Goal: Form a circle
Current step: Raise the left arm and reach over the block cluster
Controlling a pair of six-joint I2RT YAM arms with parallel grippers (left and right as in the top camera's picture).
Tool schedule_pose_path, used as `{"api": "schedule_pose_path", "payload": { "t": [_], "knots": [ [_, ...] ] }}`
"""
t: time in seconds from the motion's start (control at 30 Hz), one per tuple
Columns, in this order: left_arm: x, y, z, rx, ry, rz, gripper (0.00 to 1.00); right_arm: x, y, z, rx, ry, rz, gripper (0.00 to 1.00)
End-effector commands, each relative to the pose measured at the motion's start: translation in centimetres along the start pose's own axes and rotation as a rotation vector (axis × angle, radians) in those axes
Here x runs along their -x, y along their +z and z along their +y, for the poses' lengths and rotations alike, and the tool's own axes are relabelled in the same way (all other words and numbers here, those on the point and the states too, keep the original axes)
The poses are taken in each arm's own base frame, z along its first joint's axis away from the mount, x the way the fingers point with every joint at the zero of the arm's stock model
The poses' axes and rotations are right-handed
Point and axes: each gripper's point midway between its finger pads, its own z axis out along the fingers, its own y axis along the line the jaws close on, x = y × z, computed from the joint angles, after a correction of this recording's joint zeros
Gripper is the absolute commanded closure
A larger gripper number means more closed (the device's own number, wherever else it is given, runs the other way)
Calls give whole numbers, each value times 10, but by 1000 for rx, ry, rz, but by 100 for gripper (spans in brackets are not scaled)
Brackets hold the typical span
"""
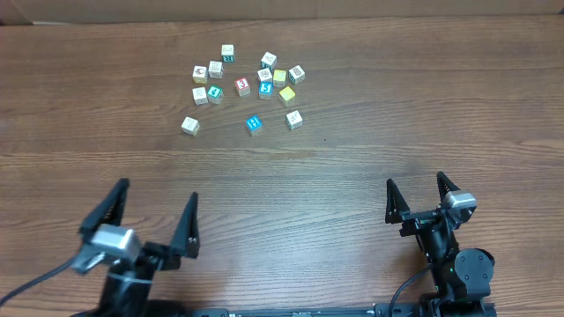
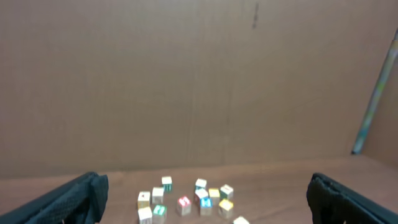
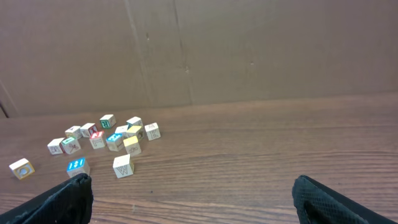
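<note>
Evidently unstarted: my left end effector (image 1: 159, 189) and right end effector (image 1: 414, 179) gape wide, empty; next I reach for the far cubes (image 1: 242, 86).

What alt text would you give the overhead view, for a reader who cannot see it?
A loose scatter of small picture and letter cubes lies on the far middle of a wooden table, not arranged in a circle. At the near edge, the robot's left hand and right hand are open and empty, well apart from the cubes.
</note>
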Motion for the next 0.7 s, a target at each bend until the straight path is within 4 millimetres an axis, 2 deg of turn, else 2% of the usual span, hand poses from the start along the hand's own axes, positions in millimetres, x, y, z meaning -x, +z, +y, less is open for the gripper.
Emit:
{"api": "schedule_pose_path", "payload": {
  "t": [0.0,0.17,0.33,0.43,0.5,0.67],
  "knots": [
    [46,2,-10,-22,-15,7,0,-1,0,-1,-6,-1,-6,0],
    [90,21,-26,-83,-44,157,0,-1,0,-1,-6,-1,-6,0],
    [107,49,-28,-86,-81,344,0,-1,0,-1,-6,-1,-6,0],
    [104,70,-25,-74,-80,478,0,-1,0,-1,-6,-1,-6,0],
    [95,85,-21,-65,-89,583,0,-1,0,-1,-6,-1,-6,0],
    [49,109,-11,-29,-156,872,1,-1,0,-1,-6,-1,-6,0]
  ]
}}
